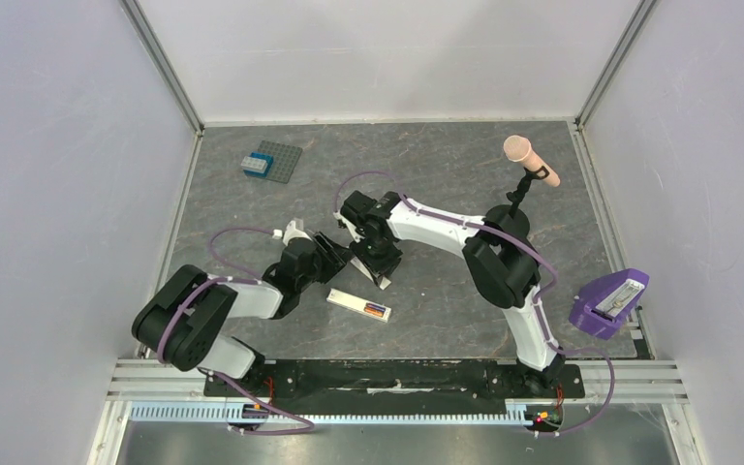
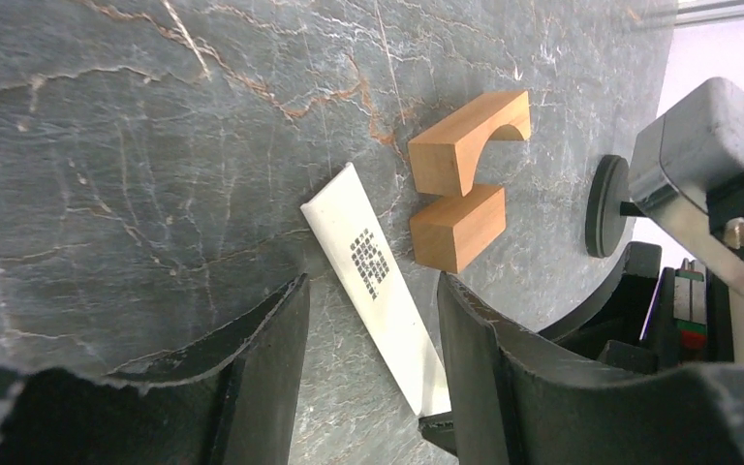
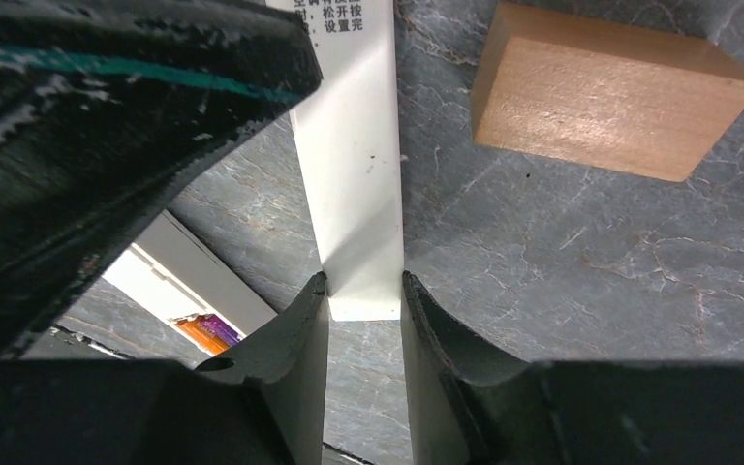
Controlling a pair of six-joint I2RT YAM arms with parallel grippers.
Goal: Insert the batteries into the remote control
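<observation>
Grey veined stone forms the tabletop [image 1: 446,165], and on its near half, about midway between the left and right edges, lies the remote control [image 1: 354,301], a slim cream-white bar set at a slant. The batteries [image 1: 378,311], one orange-red and one dark, sit side by side in the recess at the end of the bar that points toward the right edge. Just beyond the remote the two pincers meet. The right gripper [image 3: 365,281] is pressed together on the short end of a white printed strip [image 3: 354,145], a flat panel with dark lettering on it, one finger on each long edge. The left gripper [image 2: 373,288] stands spread, its fingers [image 2: 271,339] on either side of that same strip with stone showing between them and it. Whether the strip rests flat on the stone or is lifted, I cannot tell. Beside the strip are two wooden blocks [image 2: 457,228], close together, one of them with an arched cut-out. Toward the far left corner sits a grey studded plate [image 1: 279,160] with a blue brick [image 1: 256,165] on it. Near the far right corner a pink microphone [image 1: 530,159] is tilted on a black stand, and a purple holder [image 1: 591,315] sits at the right edge.
</observation>
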